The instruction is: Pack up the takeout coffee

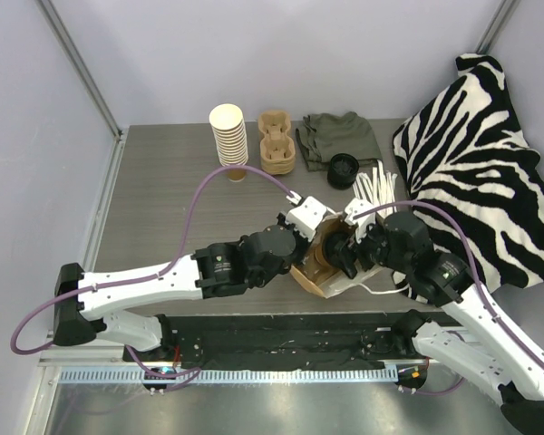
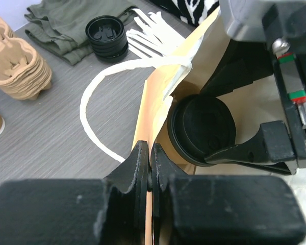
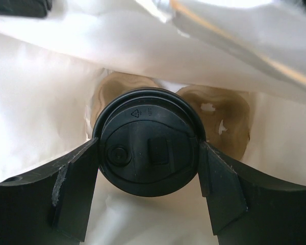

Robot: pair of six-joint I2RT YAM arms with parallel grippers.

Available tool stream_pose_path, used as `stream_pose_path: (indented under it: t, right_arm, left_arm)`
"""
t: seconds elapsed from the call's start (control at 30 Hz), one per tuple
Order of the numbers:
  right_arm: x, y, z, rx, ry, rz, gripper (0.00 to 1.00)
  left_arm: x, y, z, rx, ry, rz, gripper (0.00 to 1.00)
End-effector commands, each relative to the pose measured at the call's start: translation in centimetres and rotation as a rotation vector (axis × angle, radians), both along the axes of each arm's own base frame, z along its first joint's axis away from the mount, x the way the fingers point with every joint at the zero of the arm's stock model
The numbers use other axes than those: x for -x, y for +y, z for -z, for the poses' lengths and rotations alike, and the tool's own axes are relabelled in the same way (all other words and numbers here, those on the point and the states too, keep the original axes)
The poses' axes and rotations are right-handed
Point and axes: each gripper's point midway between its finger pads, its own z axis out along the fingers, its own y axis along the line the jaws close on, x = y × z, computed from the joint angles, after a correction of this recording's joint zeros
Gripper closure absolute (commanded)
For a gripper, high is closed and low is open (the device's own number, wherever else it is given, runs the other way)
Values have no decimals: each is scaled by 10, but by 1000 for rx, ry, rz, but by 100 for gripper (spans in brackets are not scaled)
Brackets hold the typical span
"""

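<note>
Clearly the takeout coffee (image 3: 148, 148) sits inside the paper bag (image 2: 153, 97), its long axis running down into the bag. The right gripper (image 3: 148, 176), spread wide, clasps the black lid at 3 and 9 o'clock. A carrier (image 3: 222, 120) pocket shows at 1 o'clock. The left gripper (image 2: 148, 166), nearly closed, pinches the bag's rim.

No words, brand names or numbers legible anywhere. Only sign: small raised triangle (image 3: 134, 113) moulded into the black lid (image 3: 158, 173) of the takeout coffee (image 2: 201, 125), near the lid's upper rim in right wrist view. Tiny raised characters (image 3: 149, 111) sit just beside the triangle, too small to read.
</note>
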Motion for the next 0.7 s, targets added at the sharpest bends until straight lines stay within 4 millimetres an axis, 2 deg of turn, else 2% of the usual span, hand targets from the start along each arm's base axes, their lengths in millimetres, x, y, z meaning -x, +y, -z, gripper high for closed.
stream_pose_path:
  t: [0.0,0.13,0.27,0.47,0.67]
  right_arm:
    - [-3,1,-13,-21,-80,-17,54]
    - [3,-4,-10,-26,-105,-21,54]
    - [5,2,-13,-67,-91,-33,54]
    - [6,11,-17,-105,-75,-52,55]
    - [8,17,-6,-90,-63,-103,55]
  left_arm:
    - [6,-1,-21,66,-51,20,100]
    - [12,-1,-21,52,-69,48,100]
    - [16,-6,-21,59,-76,73,100]
    - [13,-11,-18,53,-88,63,100]
    - [6,-9,-16,53,-89,15,100]
